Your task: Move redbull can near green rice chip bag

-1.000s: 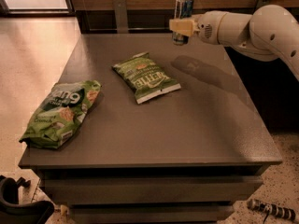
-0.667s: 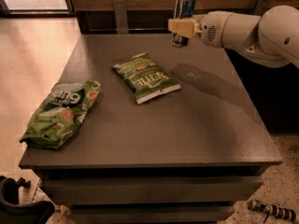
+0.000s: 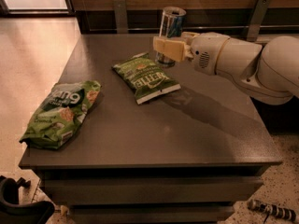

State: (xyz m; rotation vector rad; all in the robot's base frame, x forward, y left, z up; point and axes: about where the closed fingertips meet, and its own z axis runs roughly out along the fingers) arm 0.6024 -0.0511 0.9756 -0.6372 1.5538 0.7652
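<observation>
The redbull can point(image 3: 171, 23), slim, silver and blue with a shiny top, stands upright in my gripper point(image 3: 169, 48), whose pale fingers point(image 3: 166, 47) are shut around its middle. It hangs over the far part of the dark table point(image 3: 187, 139), just behind the olive KETTLE bag point(image 3: 145, 78). The green rice chip bag point(image 3: 60, 113), puffy with white lettering, lies at the table's front left corner, well to the left of the can. My white arm point(image 3: 243, 64) reaches in from the right.
A wooden wall with two metal posts point(image 3: 120, 15) runs behind the table. Tiled floor lies to the left. A black object point(image 3: 21, 206) sits at the bottom left, and a small rod-like thing point(image 3: 273, 210) lies on the floor at the bottom right.
My gripper has carried the can leftward and a little toward the camera, from the back right of the table to just behind the KETTLE bag. The bags have not moved.
</observation>
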